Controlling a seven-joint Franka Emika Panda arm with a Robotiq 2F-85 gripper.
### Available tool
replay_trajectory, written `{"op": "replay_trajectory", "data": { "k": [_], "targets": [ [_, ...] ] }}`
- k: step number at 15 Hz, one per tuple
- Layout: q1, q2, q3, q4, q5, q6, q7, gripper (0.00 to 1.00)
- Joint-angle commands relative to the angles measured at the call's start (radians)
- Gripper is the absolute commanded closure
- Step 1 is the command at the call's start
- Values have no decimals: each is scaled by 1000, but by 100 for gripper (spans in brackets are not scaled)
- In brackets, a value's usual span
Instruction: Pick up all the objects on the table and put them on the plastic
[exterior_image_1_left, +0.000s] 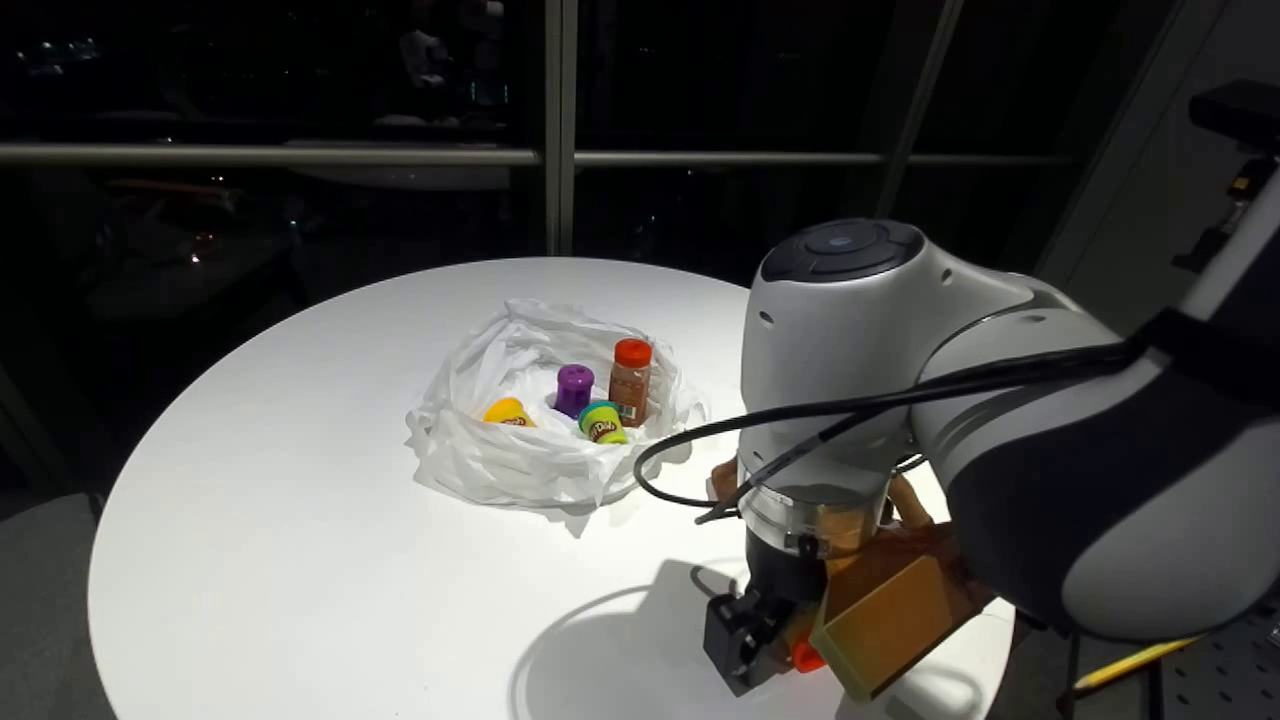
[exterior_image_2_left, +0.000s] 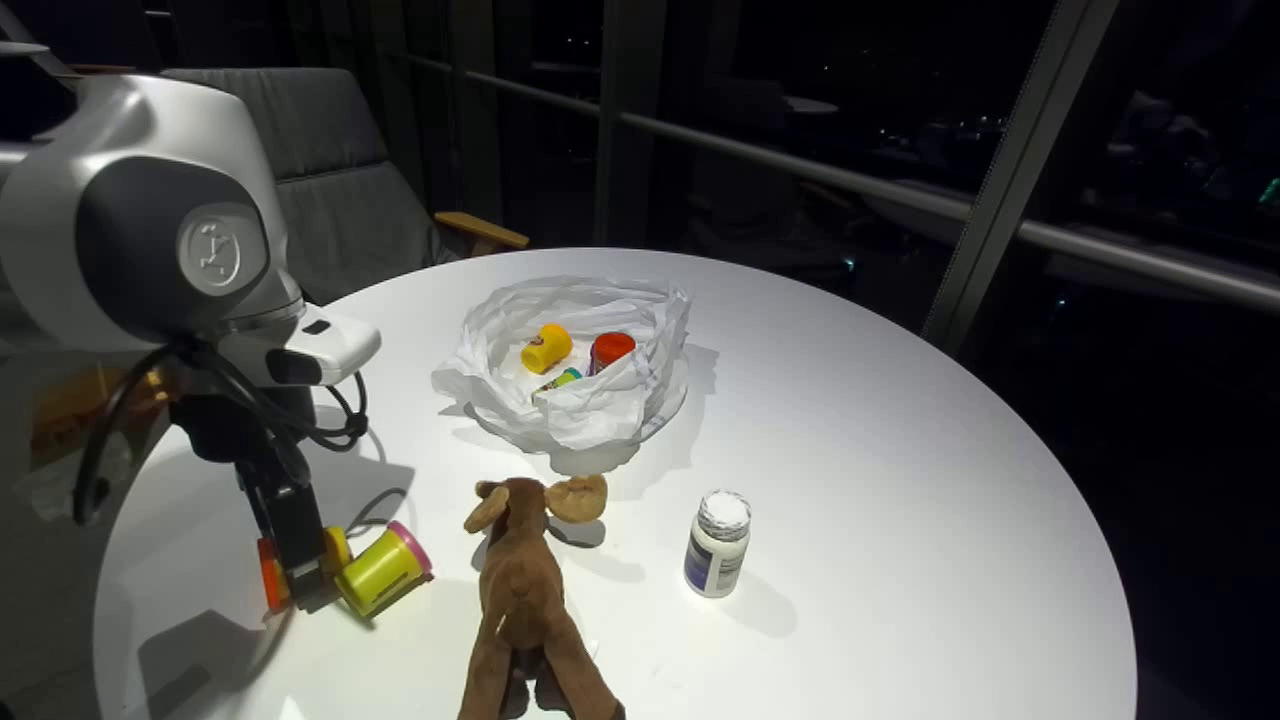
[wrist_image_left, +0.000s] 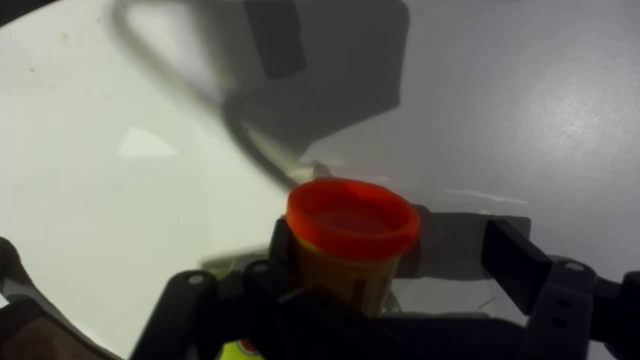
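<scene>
My gripper (wrist_image_left: 392, 245) stands open around a tub with a red lid (wrist_image_left: 352, 220). The tub is close to one finger (wrist_image_left: 281, 240), and a gap separates it from the opposite finger (wrist_image_left: 515, 265). A lime tub with a pink lid (exterior_image_2_left: 385, 570) lies tipped beside the gripper (exterior_image_2_left: 305, 575) in an exterior view. A brown plush animal (exterior_image_2_left: 525, 590) and a white bottle (exterior_image_2_left: 718, 550) are on the table too. The plastic (exterior_image_1_left: 470, 465) lies crumpled farther off, holding a yellow tub (exterior_image_1_left: 508, 411), a purple container (exterior_image_1_left: 574, 390), a green-lidded tub (exterior_image_1_left: 603, 424) and a red-capped jar (exterior_image_1_left: 630, 385).
The round white table (exterior_image_1_left: 300, 560) carries everything, its curved edge close to the arm. Cables (exterior_image_1_left: 690, 430) loop off the arm. A yellow-brown block (exterior_image_1_left: 890, 620) appears right by the gripper; I cannot tell what it is. A grey chair (exterior_image_2_left: 330, 170) stands behind the table.
</scene>
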Motion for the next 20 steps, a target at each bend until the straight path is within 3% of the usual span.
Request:
{"op": "replay_trajectory", "data": {
  "k": [1, 5, 7, 10, 13, 16, 20],
  "targets": [
    [47, -27, -34, -19, 60, 3, -13, 34],
    [134, -63, -105, -41, 55, -11, 77, 66],
    [166, -72, -135, -44, 43, -28, 115, 77],
    [161, -98, -139, -27, 48, -80, 114, 77],
    [164, -161, -157, 41, 2, -241, 126, 77],
    [115, -216, -121, 170, -59, -445, 122, 77],
    [29, -156, -68, 406, -101, -577, 74, 77]
  ]
}}
